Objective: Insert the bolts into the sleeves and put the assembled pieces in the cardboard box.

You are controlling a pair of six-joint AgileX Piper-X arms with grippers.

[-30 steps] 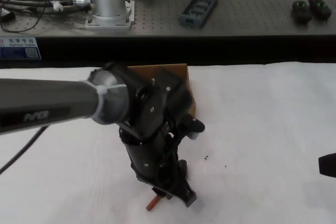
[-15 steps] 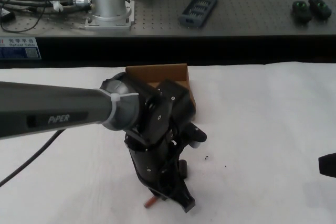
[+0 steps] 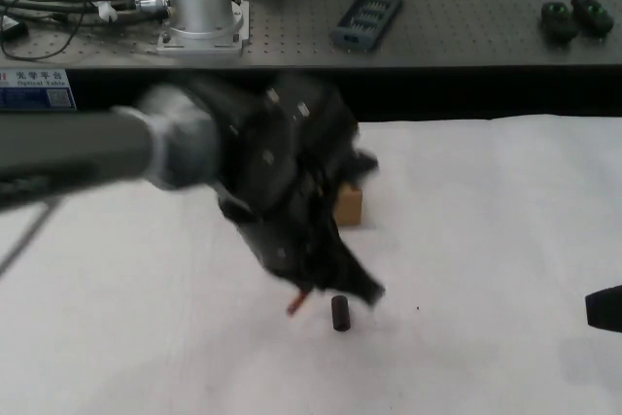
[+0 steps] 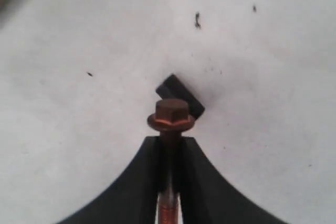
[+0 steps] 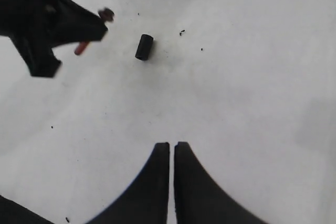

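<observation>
Left hand [image 4: 169, 141] clamps copper bolt [image 4: 170, 115] by shank, hex head out front, off bench [image 3: 505, 240]. Black sleeve [image 3: 340, 313] loose on bench near bolt, short of cardboard box [image 3: 349, 203]. Right hand [image 5: 172, 148] pinched together, holding nothing, well apart. Bolt judged stiff, light, threads aid grip. Sleeve small, smooth, likely to roll: take across its sides. Left wrist view: head overlaps sleeve. Right wrist view: clear gap between them

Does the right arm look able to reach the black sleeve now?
Probably yes: bare cloth lies between the right end effector and the sleeve, though the left end effector with its bolt hangs close.
</observation>
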